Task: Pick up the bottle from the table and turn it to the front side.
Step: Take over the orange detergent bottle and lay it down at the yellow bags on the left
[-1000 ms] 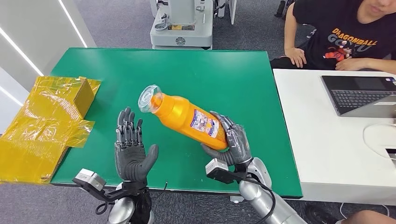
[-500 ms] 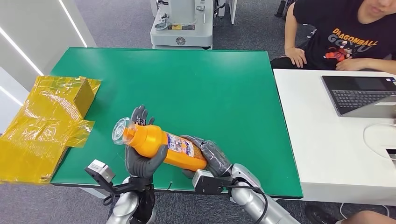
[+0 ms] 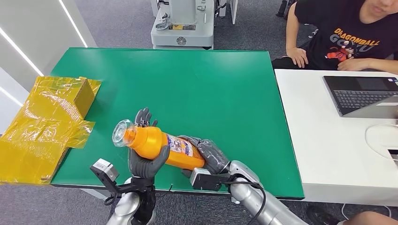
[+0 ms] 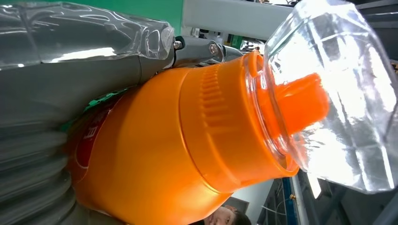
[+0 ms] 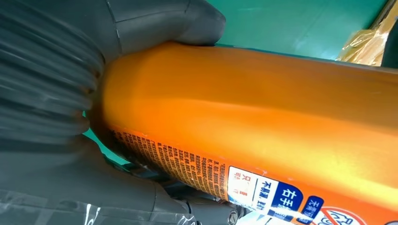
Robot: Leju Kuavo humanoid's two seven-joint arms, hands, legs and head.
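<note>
One orange bottle [image 3: 162,146], two robot hands: left hand [image 3: 143,161], right hand [image 3: 209,157]. One green surface [image 3: 211,89], one laptop [image 3: 363,96], one person [image 3: 347,35].

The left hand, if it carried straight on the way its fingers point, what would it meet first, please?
Nothing close by, probably: the left hand cradles the bottle and its fingers point away from the robot. Depth is uncertain.

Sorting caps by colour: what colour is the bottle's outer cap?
Clear, see-through cap over an orange spout; left wrist view shows it best.
</note>
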